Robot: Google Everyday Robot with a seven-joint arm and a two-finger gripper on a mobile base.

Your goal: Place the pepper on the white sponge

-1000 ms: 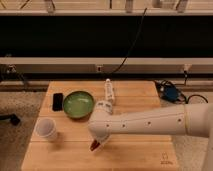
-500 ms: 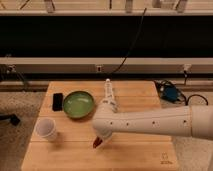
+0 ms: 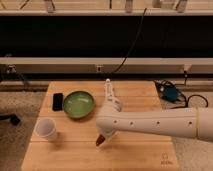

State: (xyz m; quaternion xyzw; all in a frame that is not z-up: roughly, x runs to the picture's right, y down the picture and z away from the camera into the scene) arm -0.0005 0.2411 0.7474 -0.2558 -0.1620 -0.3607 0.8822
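The small dark-red pepper (image 3: pixel 100 142) hangs from the tip of my gripper (image 3: pixel 102 136) over the front middle of the wooden table (image 3: pixel 75 152). The gripper is shut on the pepper, at the end of the thick white arm (image 3: pixel 155 123) that reaches in from the right. A white bottle (image 3: pixel 111 97) lies just behind the arm, right of the green bowl. No white sponge shows; it may be hidden behind the arm.
A green bowl (image 3: pixel 78 104) sits at the table's back left with a black phone (image 3: pixel 58 101) to its left. A white cup (image 3: pixel 46 130) stands at the front left. A blue device with cables (image 3: pixel 170 93) lies off the table's right edge.
The arm's tip and the pepper have shifted slightly to the right and up. The bowl, cup, phone and bottle have not moved.
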